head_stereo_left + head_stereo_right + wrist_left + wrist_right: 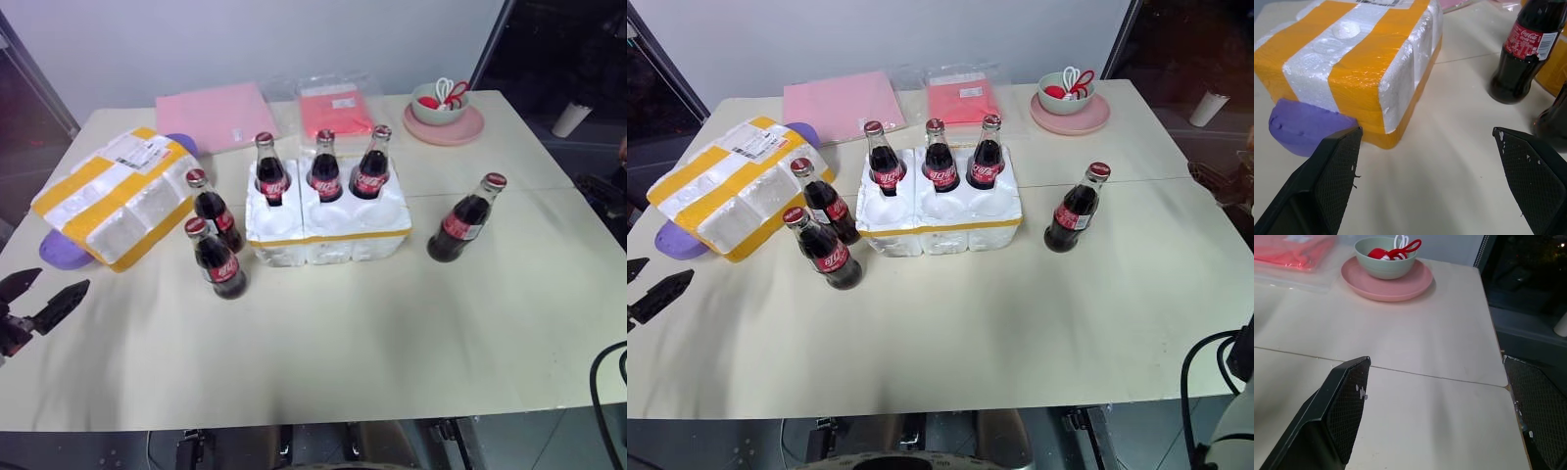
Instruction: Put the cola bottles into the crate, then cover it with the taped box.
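Note:
The white styrofoam crate (333,233) with a yellow band stands mid-table. Three cola bottles (325,168) stand in its back row of wells; the front wells are empty. Two more cola bottles (217,259) stand on the table just left of the crate, and one (465,220) stands apart to its right. The taped box (118,196) lies tilted at the far left, label up. My left gripper (59,281) hovers open near the table's left edge, short of the box (1352,63). My right gripper (1436,361) is open over bare table at the right.
A purple object (57,251) props up the taped box's near end. At the back lie a pink folder (217,113) and a bagged red packet (335,108). A green bowl on a pink plate (446,129) sits back right. The table's right edge (1501,377) is near my right gripper.

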Available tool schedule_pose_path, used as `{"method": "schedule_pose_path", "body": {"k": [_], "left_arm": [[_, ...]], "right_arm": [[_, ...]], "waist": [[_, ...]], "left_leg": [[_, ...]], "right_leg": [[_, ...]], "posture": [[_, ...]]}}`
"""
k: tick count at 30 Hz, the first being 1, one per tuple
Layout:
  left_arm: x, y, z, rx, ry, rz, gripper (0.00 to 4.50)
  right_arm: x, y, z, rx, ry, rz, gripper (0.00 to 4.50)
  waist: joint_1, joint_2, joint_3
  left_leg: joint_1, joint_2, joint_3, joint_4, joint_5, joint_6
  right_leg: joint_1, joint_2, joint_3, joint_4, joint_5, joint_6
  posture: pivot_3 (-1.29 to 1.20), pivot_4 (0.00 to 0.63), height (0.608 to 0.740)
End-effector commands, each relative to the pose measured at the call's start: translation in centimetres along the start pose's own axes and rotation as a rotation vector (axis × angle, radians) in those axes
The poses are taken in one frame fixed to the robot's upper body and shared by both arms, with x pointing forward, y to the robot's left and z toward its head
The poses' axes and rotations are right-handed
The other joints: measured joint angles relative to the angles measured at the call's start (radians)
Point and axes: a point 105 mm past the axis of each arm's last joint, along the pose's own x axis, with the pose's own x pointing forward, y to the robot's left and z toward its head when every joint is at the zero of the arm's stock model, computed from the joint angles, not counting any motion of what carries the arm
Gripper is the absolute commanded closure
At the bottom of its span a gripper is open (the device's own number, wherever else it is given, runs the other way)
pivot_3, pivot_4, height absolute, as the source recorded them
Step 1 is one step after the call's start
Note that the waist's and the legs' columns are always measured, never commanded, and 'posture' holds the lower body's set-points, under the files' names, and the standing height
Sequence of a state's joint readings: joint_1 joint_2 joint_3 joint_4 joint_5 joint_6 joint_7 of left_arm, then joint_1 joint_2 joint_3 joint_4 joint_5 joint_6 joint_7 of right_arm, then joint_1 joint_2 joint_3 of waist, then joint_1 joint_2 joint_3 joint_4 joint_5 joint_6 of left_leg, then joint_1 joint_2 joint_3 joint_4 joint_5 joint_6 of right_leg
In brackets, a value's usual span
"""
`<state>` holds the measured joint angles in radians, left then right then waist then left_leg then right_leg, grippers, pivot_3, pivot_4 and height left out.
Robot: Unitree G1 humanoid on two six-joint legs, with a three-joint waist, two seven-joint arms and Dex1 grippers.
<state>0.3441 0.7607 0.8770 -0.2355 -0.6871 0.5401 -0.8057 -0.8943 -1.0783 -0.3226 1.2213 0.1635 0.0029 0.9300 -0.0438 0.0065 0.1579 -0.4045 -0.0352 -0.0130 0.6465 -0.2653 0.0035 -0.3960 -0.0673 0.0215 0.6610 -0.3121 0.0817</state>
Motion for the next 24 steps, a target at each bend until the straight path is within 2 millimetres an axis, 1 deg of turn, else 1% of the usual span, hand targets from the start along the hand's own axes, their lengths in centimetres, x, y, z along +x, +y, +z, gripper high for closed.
{"method": "schedule_pose_path", "body": {"k": [1, 4, 7, 10, 12, 15, 18, 21, 24], "left_arm": [[0.2, 0.2, 1.4, 0.039, -0.037, -0.003, 0.04], [0.8, -0.4, 1.8, 0.032, -0.041, -0.061, 0.04], [1.6, -1.0, 2.2, 0.030, -0.039, -0.127, 0.04], [2.4, -1.8, 3.0, 0.025, -0.047, -0.205, 0.04], [2.7, -2.7, 3.7, 0.036, -0.048, -0.278, 0.04], [2.9, -3.8, 4.2, 0.063, -0.026, -0.373, 0.04], [2.9, -5.2, 4.2, 0.090, 0.000, -0.471, 0.04], [3.2, -6.4, 4.2, 0.111, 0.013, -0.538, 0.04], [3.6, -7.7, 4.1, 0.133, 0.021, -0.594, 0.04]], "right_arm": [[-0.3, -0.3, 1.0, 0.000, -0.035, -0.006, 0.05], [-0.3, -0.2, 1.2, -0.025, -0.020, 0.015, 0.05], [-0.8, -0.2, 2.2, -0.041, -0.017, 0.059, 0.05], [-1.7, -0.2, 4.6, -0.029, -0.044, 0.119, 0.05], [-2.3, 0.3, 7.0, -0.039, -0.072, 0.194, 0.05], [-3.4, 2.0, 11.0, -0.063, -0.116, 0.353, 0.05], [-4.3, 4.5, 14.4, -0.074, -0.151, 0.537, 0.05], [-5.3, 7.2, 17.1, -0.069, -0.179, 0.702, 0.05], [-6.4, 10.5, 19.0, -0.070, -0.195, 0.856, 0.05]], "waist": [[0.000, 0.000, 0.000], [0.000, 0.000, 0.000], [0.000, 0.000, 0.000], [0.000, 0.002, 0.001], [0.000, 0.004, 0.002], [-0.002, 0.008, 0.004], [-0.006, 0.008, 0.005], [-0.003, 0.008, 0.005], [0.002, 0.008, 0.005]], "left_leg": [[0.000, 0.000, 0.000, 0.000, 0.000, 0.000], [0.000, 0.000, 0.000, 0.001, 0.000, 0.000], [0.001, 0.000, 0.000, 0.001, 0.000, 0.000], [0.000, 0.000, 0.000, 0.001, 0.000, 0.000], [0.000, 0.000, 0.001, 0.001, 0.000, 0.000], [0.000, 0.000, 0.001, -0.001, 0.000, 0.000], [0.000, 0.001, 0.002, -0.003, 0.000, 0.000], [-0.001, 0.001, 0.003, -0.004, 0.000, -0.001], [-0.003, 0.001, 0.003, -0.004, 0.000, -0.001]], "right_leg": [[0.000, 0.000, 0.000, 0.000, 0.000, 0.000], [0.000, 0.000, 0.000, 0.001, 0.000, 0.000], [0.000, 0.000, 0.000, 0.001, 0.000, 0.000], [0.000, 0.000, 0.000, 0.002, 0.000, 0.000], [-0.001, 0.000, 0.000, 0.002, 0.000, 0.000], [-0.002, 0.000, 0.000, 0.002, 0.000, 0.000], [-0.004, 0.000, 0.001, 0.002, 0.000, 0.000], [-0.006, 0.000, 0.001, 0.002, 0.000, 0.000], [-0.008, -0.001, 0.001, 0.002, 0.000, 0.000]], "posture": [[0.00, 0.150, 0.740], [0.00, 0.150, 0.740], [0.00, 0.150, 0.740], [0.00, 0.150, 0.740], [0.00, 0.150, 0.740], [0.00, 0.150, 0.740], [0.00, 0.150, 0.740], [0.00, 0.150, 0.740], [0.00, 0.150, 0.740]]}}
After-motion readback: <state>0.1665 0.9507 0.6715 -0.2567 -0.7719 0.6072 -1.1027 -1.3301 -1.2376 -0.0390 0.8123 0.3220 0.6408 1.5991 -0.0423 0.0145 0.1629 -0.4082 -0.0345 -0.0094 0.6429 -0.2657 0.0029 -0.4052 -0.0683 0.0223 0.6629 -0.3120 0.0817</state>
